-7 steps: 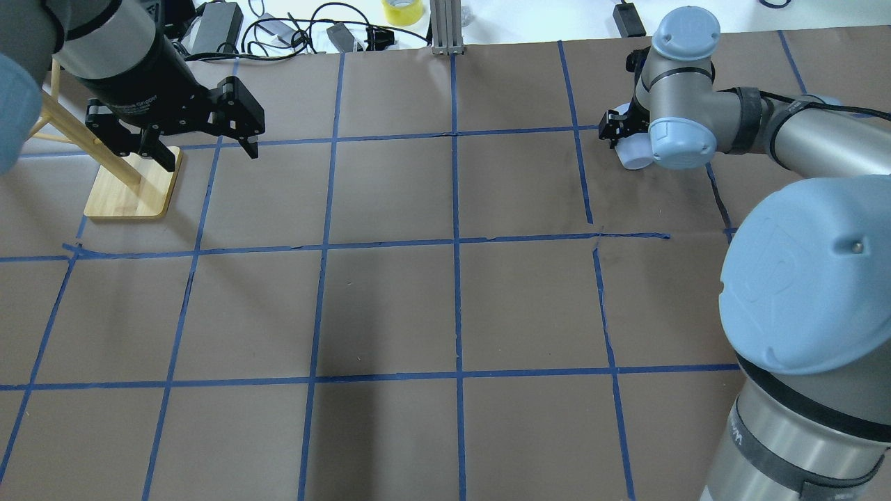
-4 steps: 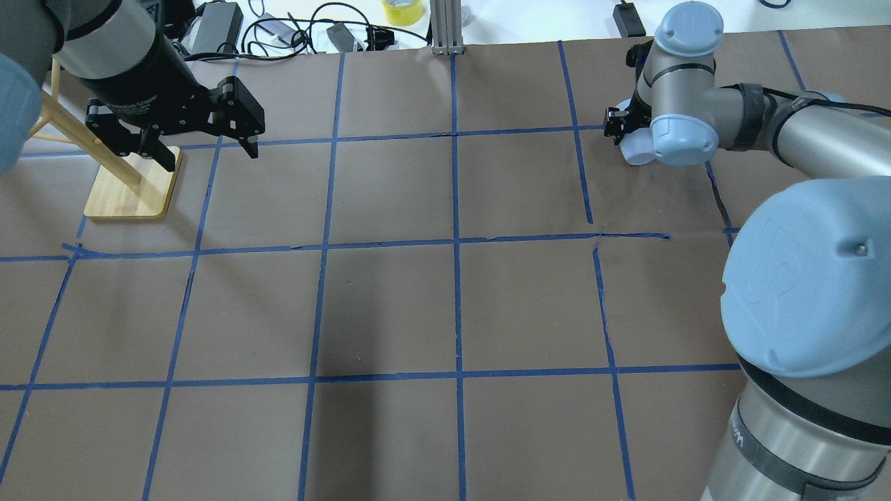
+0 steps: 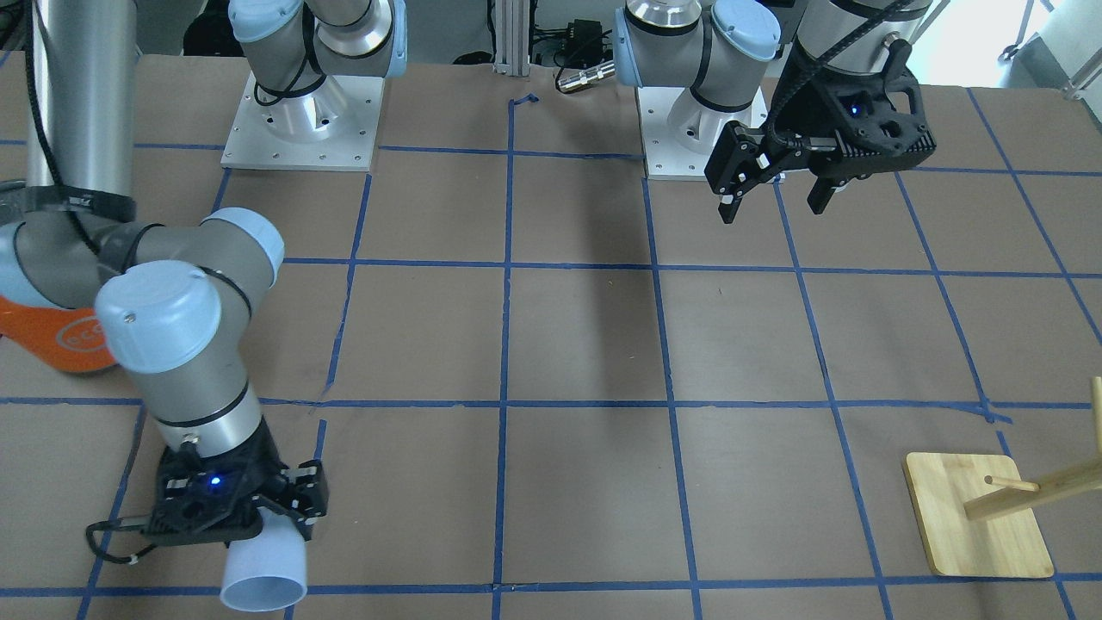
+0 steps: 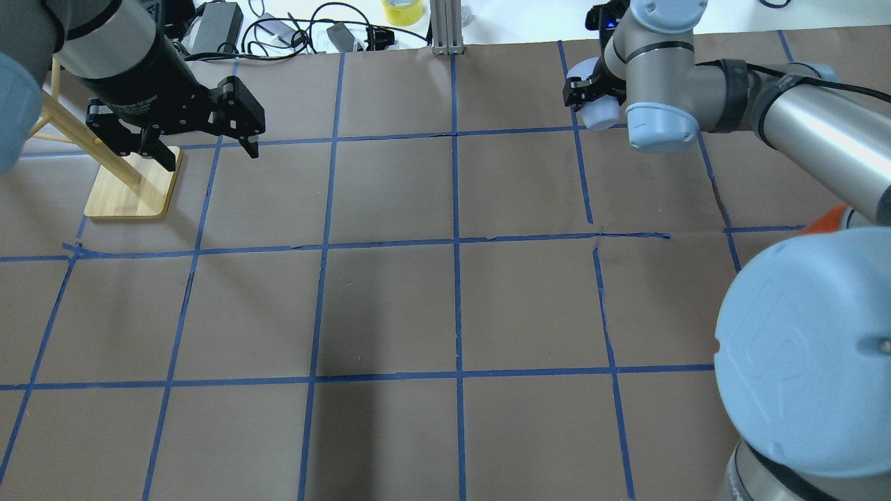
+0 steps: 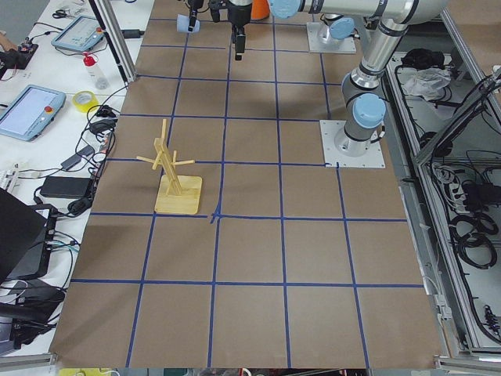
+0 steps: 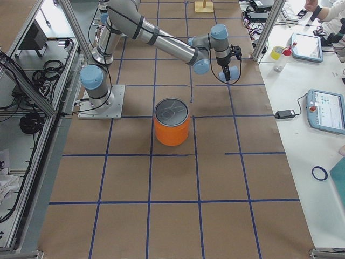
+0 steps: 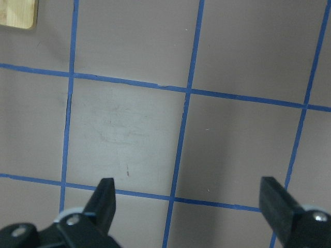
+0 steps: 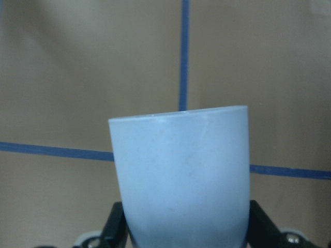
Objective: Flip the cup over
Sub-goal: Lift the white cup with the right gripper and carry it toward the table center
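My right gripper is shut on the cup, a small pale blue-white tumbler. It holds the cup tilted above the table, the open mouth pointing away from my base. The cup fills the right wrist view, with a finger on each side of its lower part. In the overhead view the cup shows at the far right by the right gripper. My left gripper is open and empty, hovering at the far left; the left wrist view shows it over bare taped paper.
A large orange can with a silver top stands on the right side, behind the right arm's elbow. A wooden peg stand sits far left under the left arm. Cables and a yellow tape roll lie past the far edge.
My right gripper has carried the cup up and toward the far edge, leftward in the overhead view. The orange can's edge now shows. The left arm has not moved.
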Motion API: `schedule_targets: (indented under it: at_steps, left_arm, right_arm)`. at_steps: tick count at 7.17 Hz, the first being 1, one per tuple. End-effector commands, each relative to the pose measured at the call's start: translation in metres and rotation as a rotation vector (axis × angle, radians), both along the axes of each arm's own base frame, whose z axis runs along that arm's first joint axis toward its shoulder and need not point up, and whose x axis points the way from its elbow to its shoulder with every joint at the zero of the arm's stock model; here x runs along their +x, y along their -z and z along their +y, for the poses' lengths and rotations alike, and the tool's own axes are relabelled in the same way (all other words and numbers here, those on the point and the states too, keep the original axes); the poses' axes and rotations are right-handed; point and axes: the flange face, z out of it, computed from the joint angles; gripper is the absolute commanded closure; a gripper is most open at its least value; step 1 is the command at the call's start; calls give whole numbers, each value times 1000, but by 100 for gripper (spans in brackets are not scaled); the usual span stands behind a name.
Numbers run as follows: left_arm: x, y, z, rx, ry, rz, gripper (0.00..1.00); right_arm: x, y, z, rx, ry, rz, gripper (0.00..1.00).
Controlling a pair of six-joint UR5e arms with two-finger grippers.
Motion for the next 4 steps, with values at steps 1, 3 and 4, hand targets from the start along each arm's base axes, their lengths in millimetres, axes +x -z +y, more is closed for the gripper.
schedule_targets:
  at_steps: [1,3,4]
  left_arm:
    - [0,0,0,0,0,0,0]
    - [0,0,0,0,0,0,0]
    - [0,0,0,0,0,0,0]
  right_arm:
    - [93,-31,33,-65,-59,-44,56]
    - [152,-35,53,-138,-178,-44,55]
    - [178,-24,60,-177,-322,8,55]
